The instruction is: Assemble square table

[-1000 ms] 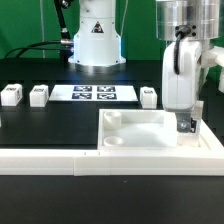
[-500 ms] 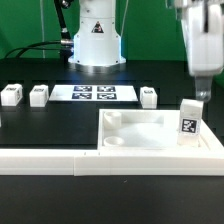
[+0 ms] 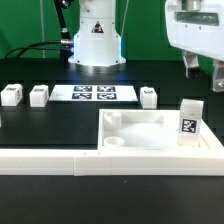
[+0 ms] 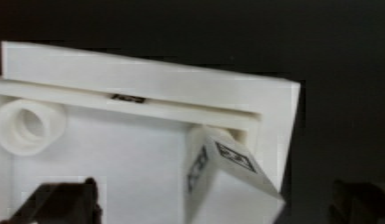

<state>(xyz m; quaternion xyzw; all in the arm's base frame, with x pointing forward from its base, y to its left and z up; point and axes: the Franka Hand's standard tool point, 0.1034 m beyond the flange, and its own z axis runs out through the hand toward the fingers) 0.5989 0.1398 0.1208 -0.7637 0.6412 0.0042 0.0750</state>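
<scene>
The gripper (image 3: 204, 72) hangs above the square table (image 3: 150, 134) — jaws spread, holding nothing — while one leg (image 3: 188, 122) stands upright at its corner.

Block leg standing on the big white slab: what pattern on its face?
The small white block leg bears a black-and-white square tag; clearest in exterior view.

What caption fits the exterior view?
Open gripper above a tagged leg standing on the white square tabletop, three more legs set apart.

Bright even light, glaring whites, wrist view soft, perhaps motion-blurred
</scene>
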